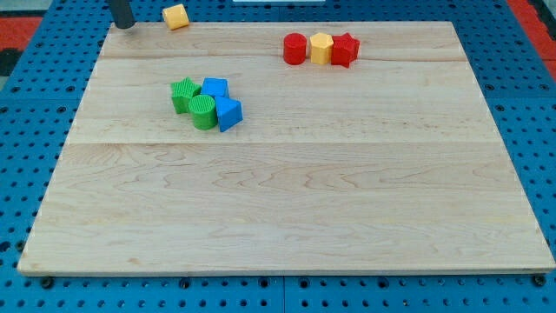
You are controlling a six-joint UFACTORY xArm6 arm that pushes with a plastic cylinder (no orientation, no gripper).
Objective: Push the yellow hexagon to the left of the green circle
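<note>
A green circle [202, 112] sits left of the board's middle, in a tight cluster with a green star [183, 94] on its upper left and two blue blocks, one above it [215, 89] and one on its right [228, 114]. A yellow block that looks hexagonal [321, 49] stands near the view's top, pressed between a red circle [295, 49] and a red star [345, 49]. Another yellow block [175, 16], its shape unclear, lies at the top edge. My tip [123, 26] is at the top left corner, left of that yellow block and apart from it.
The wooden board [287, 217] lies on a blue perforated table [26, 130]. The rod enters from the view's top left.
</note>
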